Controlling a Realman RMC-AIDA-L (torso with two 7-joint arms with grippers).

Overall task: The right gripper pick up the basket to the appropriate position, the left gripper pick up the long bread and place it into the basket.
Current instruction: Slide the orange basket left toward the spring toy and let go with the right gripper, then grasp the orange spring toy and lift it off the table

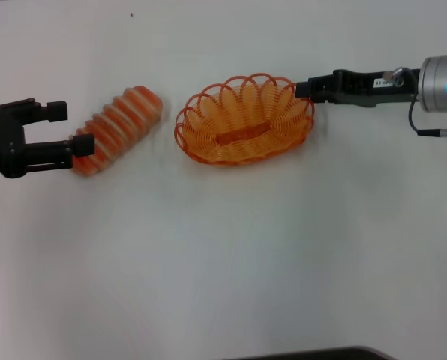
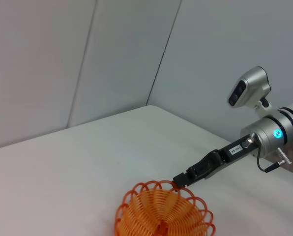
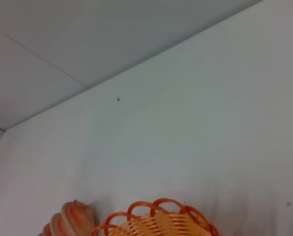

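Note:
The orange wire basket [image 1: 242, 120] sits at the middle of the white table. My right gripper [image 1: 306, 88] reaches in from the right and is shut on the basket's far right rim. It also shows in the left wrist view [image 2: 180, 180], at the rim of the basket [image 2: 161, 214]. The long bread [image 1: 120, 126] lies slanted just left of the basket. My left gripper [image 1: 72, 129] is open at the bread's left end, with one fingertip [image 1: 83, 144] over that end and the other fingertip [image 1: 56, 111] apart from it. The right wrist view shows the bread [image 3: 70, 221] and the basket rim [image 3: 156, 220].
The white table [image 1: 231, 255] spreads wide in front of the basket and bread. A dark edge [image 1: 313, 354] shows at the table's near side. Grey walls [image 2: 63, 59] stand behind the table's far edge.

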